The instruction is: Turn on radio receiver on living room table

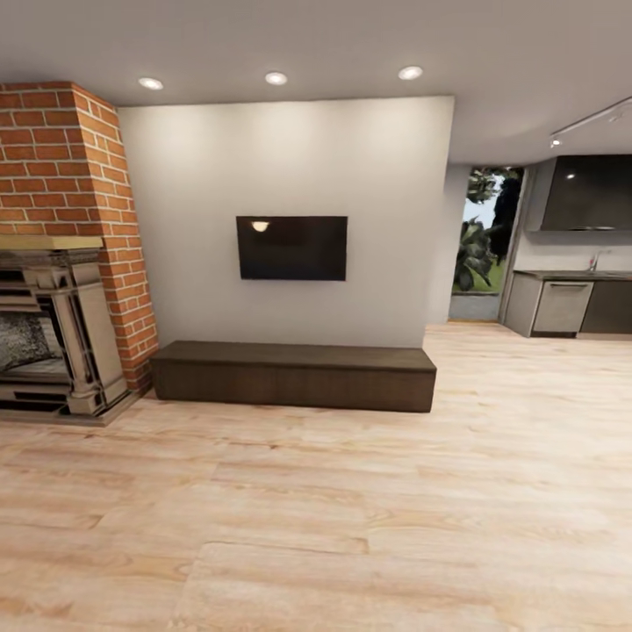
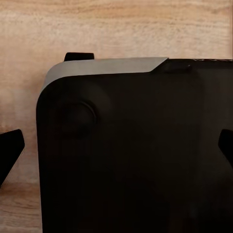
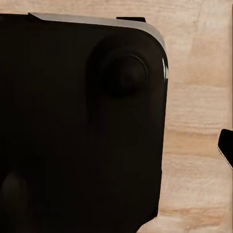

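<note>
fireplace (image 1: 39, 338): far left in the head view, stone surround set in a brick chimney (image 1: 83, 189); a landmark only, nothing to handle here.
bench (image 1: 294, 375): low, dark, long, against the white wall (image 1: 290, 158), under a dark TV (image 1: 291, 247); top looks bare, carries no radio, not the grey worktop.
floor (image 1: 351, 527): light wood planks, open between robot and bench.
kitchen (image 1: 570, 298): far right, grey cabinets and a dark hood, window with greenery (image 1: 487, 233) beside it; not the goal.
radio: nowhere to be made out here; no red shape on the bench or the floor; presumably outside this view, with the worktop.
step in hand: judged as searching and driving, not yet reaching.
doing it well: turn the base slowly and sweep the head until a sofa and a low grey worktop appear; skip the kitchen side; hold off on any arm move until the radio is plainly seen.
left wrist: dark rounded robot body (image 2: 136, 155) close up, over wood planks; black tips at the picture's edges, likely finger parts (image 2: 9, 150).
right wrist: same dark body (image 3: 77, 126) against planks, one black tip at the edge (image 3: 226, 145).
fingers: whether apart or together, cannot tell on either side.
risk: swinging wide near the bench or fireplace with arms tucked low; best to keep them folded close while turning.
</note>
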Controlling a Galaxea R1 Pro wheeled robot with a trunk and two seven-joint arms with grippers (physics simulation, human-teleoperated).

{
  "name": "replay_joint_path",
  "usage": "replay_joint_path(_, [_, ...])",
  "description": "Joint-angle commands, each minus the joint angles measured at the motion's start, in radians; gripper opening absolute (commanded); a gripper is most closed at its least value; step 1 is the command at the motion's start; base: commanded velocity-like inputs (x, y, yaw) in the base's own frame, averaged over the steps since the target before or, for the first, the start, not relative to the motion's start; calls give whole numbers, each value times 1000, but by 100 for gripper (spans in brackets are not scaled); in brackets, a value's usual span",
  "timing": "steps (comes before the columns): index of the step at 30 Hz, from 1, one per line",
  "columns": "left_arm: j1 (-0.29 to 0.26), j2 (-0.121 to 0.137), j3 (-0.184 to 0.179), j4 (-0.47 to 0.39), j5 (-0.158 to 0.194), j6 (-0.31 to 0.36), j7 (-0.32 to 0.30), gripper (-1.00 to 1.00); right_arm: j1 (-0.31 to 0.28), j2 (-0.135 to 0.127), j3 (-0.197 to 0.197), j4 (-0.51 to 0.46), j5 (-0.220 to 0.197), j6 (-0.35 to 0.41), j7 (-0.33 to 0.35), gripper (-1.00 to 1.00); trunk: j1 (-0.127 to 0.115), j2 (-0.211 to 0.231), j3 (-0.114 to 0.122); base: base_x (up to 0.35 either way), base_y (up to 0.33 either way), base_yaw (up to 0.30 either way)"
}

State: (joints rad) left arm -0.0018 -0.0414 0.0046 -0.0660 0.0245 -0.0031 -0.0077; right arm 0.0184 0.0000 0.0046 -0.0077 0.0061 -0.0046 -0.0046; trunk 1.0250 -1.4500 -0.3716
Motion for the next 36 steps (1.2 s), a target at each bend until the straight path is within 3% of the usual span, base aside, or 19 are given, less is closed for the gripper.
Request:
replay_joint_path(1, [0, 0, 0, 0, 0, 0, 0, 100, 0, 0, 1, 0, 0, 0, 0, 100, 0, 0, 0, 305, 0, 81])
replay_joint_path(7, [0, 0, 0, 0, 0, 0, 0, 100, 0, 0, 1, 0, 0, 0, 0, 100, 0, 0, 0, 159, 0, 204])
replay_joint_path(36, [0, -2, 2, 0, 0, 0, 0, 100, 0, 0, 3, 0, 2, 0, 0, 100, 0, 0, 0, 2, 0, 269])
